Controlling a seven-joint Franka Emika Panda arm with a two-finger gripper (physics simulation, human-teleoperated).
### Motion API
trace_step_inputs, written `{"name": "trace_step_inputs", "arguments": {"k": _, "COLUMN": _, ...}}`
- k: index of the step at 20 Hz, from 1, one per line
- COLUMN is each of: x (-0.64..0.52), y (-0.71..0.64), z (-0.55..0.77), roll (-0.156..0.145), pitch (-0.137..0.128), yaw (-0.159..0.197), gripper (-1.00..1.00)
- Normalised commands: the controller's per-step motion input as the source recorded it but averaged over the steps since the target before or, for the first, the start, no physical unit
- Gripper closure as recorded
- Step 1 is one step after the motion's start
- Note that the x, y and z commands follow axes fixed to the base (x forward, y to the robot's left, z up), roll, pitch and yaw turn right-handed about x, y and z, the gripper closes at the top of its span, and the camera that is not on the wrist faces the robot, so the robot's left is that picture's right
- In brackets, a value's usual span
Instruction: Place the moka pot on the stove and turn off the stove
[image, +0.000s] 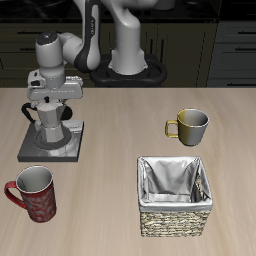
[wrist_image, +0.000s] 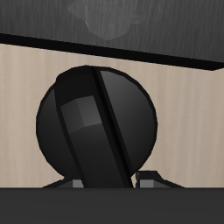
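The silver moka pot (image: 47, 126) stands upright on the grey stove (image: 30, 150) near the table's back edge, its black handle (image: 68, 116) sticking out to the side. My gripper (image: 48, 108) hangs behind the pot, over the stove's knob, with its fingers spread apart on either side of the knob's bar. In the wrist view a black rounded shape (wrist_image: 96, 122) crossed by a dark bar fills the middle, very close; it looks like the stove's knob seen from above. The stove's knob is clearly visible.
An olive-metal mug with a yellow handle (image: 188, 125) stands mid-table. A red patterned mug (image: 34, 192) sits near the front edge. A woven basket with grey lining (image: 174, 195) stands near the front. Dark cabinets run behind the table.
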Motion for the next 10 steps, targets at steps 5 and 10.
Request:
{"name": "trace_step_inputs", "arguments": {"k": 5, "x": 0.14, "y": 0.09, "z": 0.05, "roll": -0.015, "pitch": 0.017, "yaw": -0.042, "gripper": 1.0}}
{"name": "trace_step_inputs", "arguments": {"k": 10, "x": 0.17, "y": 0.13, "z": 0.14, "roll": -0.016, "pitch": 0.01, "yaw": -0.05, "gripper": 1.0}}
